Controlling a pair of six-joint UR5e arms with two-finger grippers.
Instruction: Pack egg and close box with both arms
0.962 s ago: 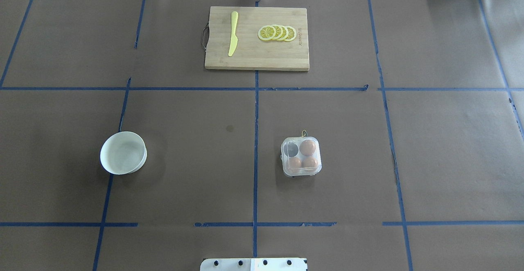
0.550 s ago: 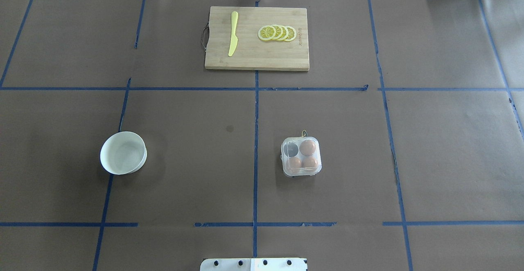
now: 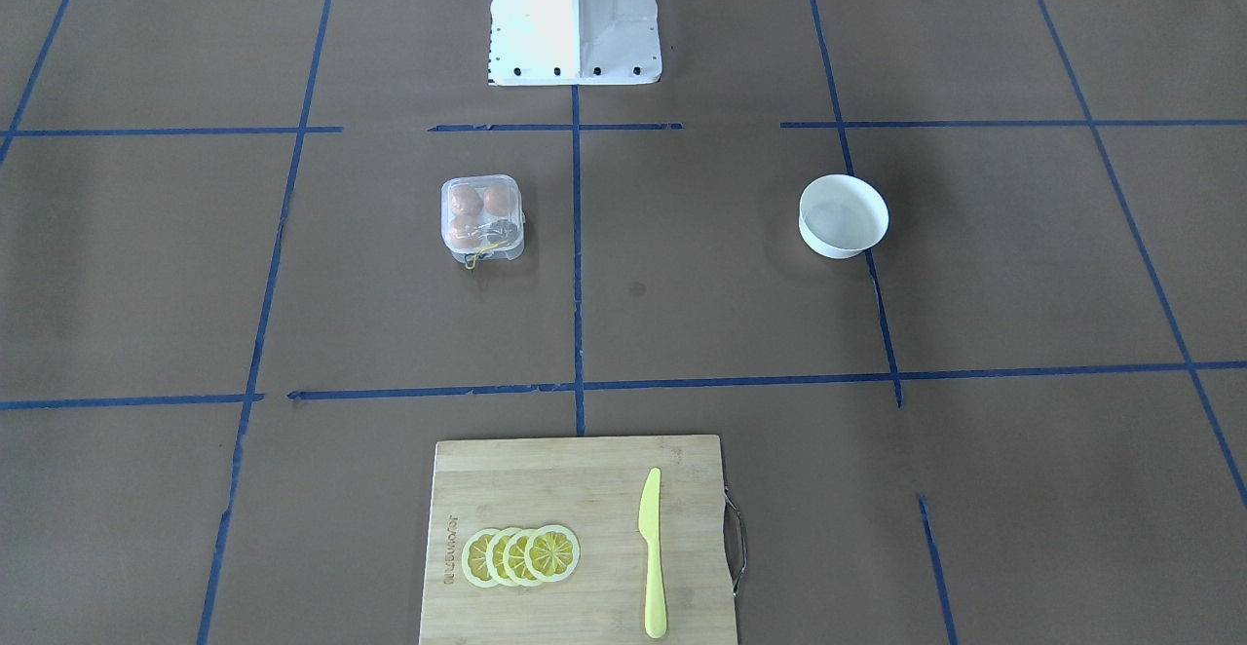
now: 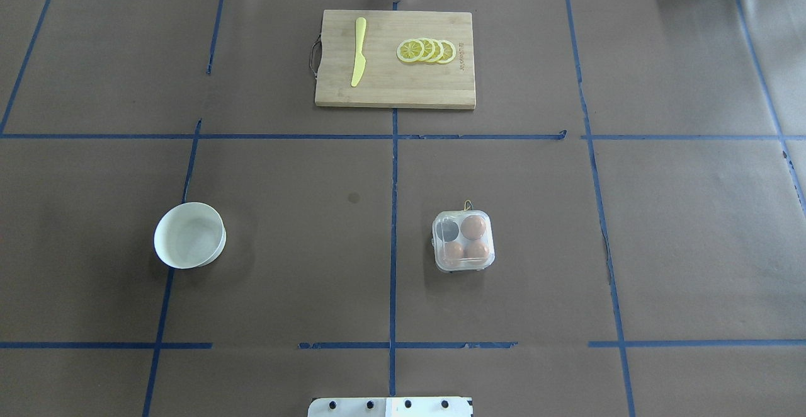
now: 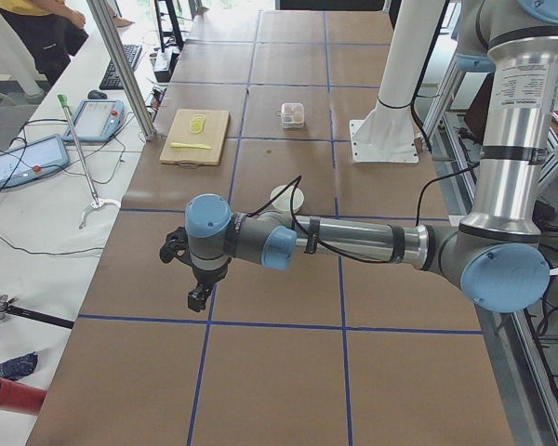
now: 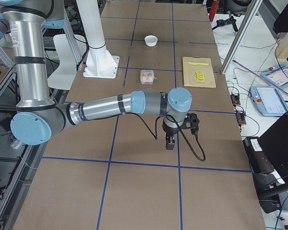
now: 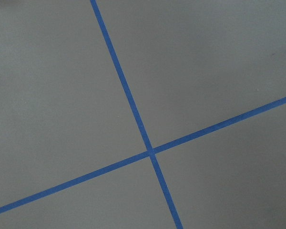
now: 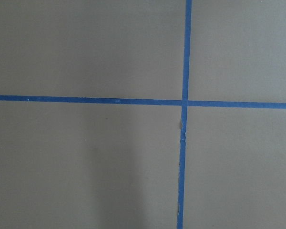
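Overhead exterior view: a clear egg carton (image 4: 463, 267) stands on the brown table (image 4: 283, 291), just right of the centre tape line and nearer the robot than the cutting board (image 4: 390, 92).
Eggs: three of the four cups are filled, with an egg (image 4: 473, 227) far right, an egg (image 4: 454, 251) near left and an egg (image 4: 476, 251) near right (which one is the task's own, I cannot tell); the far-left cup looks dark.
Lid: appears to lie flat over the cups; a thin yellow band (image 3: 477, 255) shows at the carton's far edge.
Left gripper (image 5: 197, 299): points down above the table's left end, well apart from the carton; whether its fingers are spread or together, I cannot tell.
Right gripper (image 6: 170, 143): points down above the table's right end, its finger stance equally unclear.
Wrist cameras: only blue tape (image 7: 151, 151) crossing on the brown surface.
White bowl (image 4: 220, 250): left of centre, well apart from the carton.
On the board: a yellow knife (image 4: 358, 51) beside overlapping lemon slices (image 4: 426, 50).
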